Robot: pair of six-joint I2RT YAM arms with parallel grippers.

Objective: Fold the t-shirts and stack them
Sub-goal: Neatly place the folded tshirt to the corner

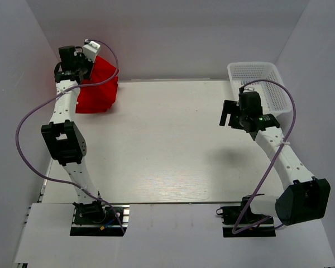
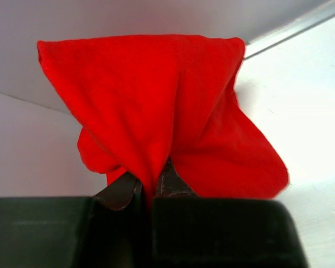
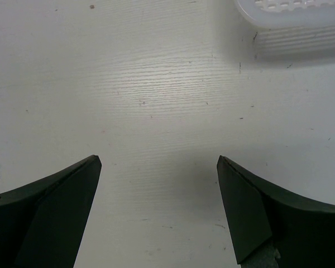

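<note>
A bright red t-shirt hangs bunched at the table's far left corner, and its lower part reaches down to the table top. My left gripper is above it, shut on a pinched fold of the cloth. In the left wrist view the t-shirt spreads out beyond the left gripper, with red cloth squeezed between the two dark fingers. My right gripper hovers over bare table at the right, open and with nothing in it. The right wrist view shows this right gripper spread wide over the white table top.
A white plastic mesh basket stands at the far right corner, just behind the right arm, and its rim shows at the top of the right wrist view. White walls close in the table at the back and on both sides.
</note>
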